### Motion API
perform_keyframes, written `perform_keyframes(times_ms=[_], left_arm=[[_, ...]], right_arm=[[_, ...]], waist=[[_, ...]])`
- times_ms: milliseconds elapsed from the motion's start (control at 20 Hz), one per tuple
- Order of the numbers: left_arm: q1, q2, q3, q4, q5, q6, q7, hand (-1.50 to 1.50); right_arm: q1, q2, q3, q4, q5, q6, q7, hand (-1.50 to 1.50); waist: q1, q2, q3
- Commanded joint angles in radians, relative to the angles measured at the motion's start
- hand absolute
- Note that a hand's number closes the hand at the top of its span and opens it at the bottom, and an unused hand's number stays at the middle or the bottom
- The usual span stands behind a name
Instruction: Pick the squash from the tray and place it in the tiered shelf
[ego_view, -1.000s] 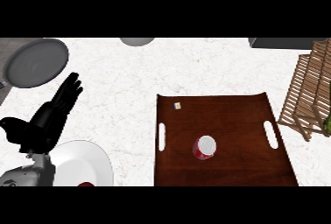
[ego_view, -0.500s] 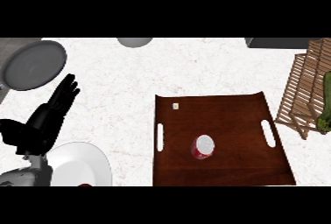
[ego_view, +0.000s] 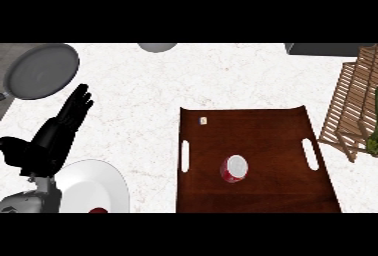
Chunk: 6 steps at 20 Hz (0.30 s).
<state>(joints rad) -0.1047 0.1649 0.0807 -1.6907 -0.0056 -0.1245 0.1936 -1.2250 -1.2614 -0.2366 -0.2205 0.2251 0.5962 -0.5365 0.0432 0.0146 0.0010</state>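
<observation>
The left hand rests at the left of the counter with straight fingers and holds nothing, well apart from the brown tray, while the right hand is not visible.

A white, faintly speckled surface is filling nearly the whole view, lying evenly lit (no hard shadows showing). At its far right corner a dark grey block is sitting, and along its left edge a grey strip is showing.
</observation>
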Motion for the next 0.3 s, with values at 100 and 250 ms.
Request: perform_keyframes(times_ms=[100, 250], left_arm=[[-0.007, -0.021, -0.024, -0.002, -0.007, 0.007, 0.013, 0.00], [0.004, -0.010, -0.011, -0.006, -0.005, 0.001, -0.015, 0.00]], right_arm=[[-0.030, -0.090, -0.050, 0.107, -0.051, 0.215, 0.095, -1.50], [-0.021, -0.115, -0.074, 0.128, -0.076, 0.245, 0.117, -1.50]], waist=[[0.009, 0.013, 0.005], [0.015, 0.017, 0.008]])
